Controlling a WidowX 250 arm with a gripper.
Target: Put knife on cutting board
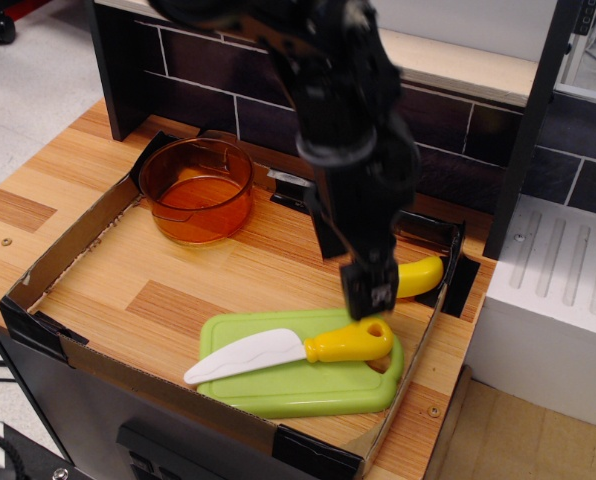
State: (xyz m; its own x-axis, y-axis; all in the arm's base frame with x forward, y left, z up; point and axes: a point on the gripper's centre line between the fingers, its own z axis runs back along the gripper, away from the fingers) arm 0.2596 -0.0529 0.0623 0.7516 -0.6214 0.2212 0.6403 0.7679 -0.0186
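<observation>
Above the knife (296, 351) on the cutting board (308, 386) hangs the gripper (370, 296) — pointing down, empty, jaw spread unclear.

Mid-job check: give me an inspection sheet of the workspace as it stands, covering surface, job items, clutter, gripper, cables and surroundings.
Surface: wooden tabletop fenced by a low cardboard wall.
Job's things: knife lies flat on the cutting board, white blade tip overhanging the board's left edge, yellow handle toward the right.
Clutter: orange transparent pot at back left; yellow banana toy at right, partly behind the arm; a dark flat item to the right of the pot, unclear what.
Gripper: gripper hangs just above the knife handle, holding nothing; jaw opening cannot be judged.
Cables: nothing seen on the table.
Surroundings: dark tiled backsplash behind; white ribbed block at right.
</observation>
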